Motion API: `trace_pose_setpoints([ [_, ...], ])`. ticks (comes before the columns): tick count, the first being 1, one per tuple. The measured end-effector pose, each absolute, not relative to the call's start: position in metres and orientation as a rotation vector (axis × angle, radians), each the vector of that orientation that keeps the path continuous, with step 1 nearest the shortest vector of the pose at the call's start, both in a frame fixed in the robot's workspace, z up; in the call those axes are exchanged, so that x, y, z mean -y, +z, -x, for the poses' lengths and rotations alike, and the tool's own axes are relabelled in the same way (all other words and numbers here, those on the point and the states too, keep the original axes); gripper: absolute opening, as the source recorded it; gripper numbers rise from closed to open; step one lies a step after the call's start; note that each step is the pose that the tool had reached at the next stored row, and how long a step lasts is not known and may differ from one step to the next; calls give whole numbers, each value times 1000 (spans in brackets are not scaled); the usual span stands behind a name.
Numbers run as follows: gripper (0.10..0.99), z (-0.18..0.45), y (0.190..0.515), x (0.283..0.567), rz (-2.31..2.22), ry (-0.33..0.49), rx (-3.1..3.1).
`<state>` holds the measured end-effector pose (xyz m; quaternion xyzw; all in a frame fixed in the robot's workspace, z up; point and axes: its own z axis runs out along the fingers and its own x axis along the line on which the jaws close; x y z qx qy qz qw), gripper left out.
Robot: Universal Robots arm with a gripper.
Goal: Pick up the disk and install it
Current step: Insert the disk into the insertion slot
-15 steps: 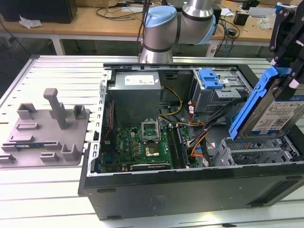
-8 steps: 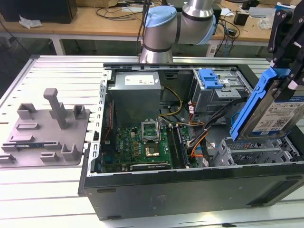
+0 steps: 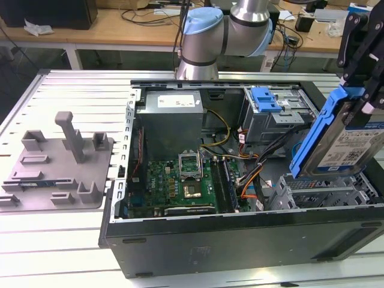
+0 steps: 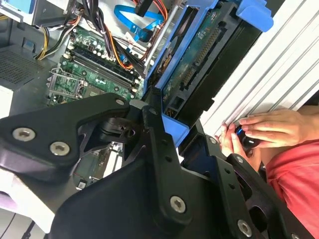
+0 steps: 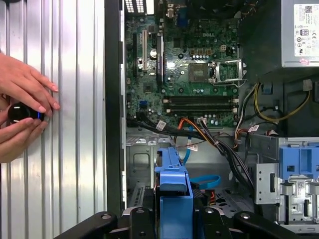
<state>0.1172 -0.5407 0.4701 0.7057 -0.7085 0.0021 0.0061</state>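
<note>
The disk (image 3: 354, 149), a silver drive with a white-and-blue label in a blue carrier bracket, hangs tilted at the exterior view's right, just above the grey open bay (image 3: 324, 195) at the case's near corner. My black gripper (image 3: 360, 99) is shut on its upper end. In the second wrist view the disk's (image 4: 199, 55) green circuit side faces the camera, and the gripper (image 4: 172, 124) clamps the blue frame. In the first wrist view the disk (image 5: 172, 189) is seen edge-on, between the gripper's (image 5: 172, 219) black links.
The open computer case (image 3: 120, 180) holds a motherboard (image 3: 180, 183), a power supply (image 3: 174, 114), loose cables and a drive cage with a blue latch (image 3: 267, 99). A grey fixture tray (image 3: 60, 165) with posts lies at the exterior view's left. A person's hands (image 5: 25, 112) rest on the ribbed table beside the case.
</note>
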Motion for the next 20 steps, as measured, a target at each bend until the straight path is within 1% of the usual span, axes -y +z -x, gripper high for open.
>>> trace_pose_setpoints([
  [20, 365, -116, 462, 541, -2194, 6, 2231],
])
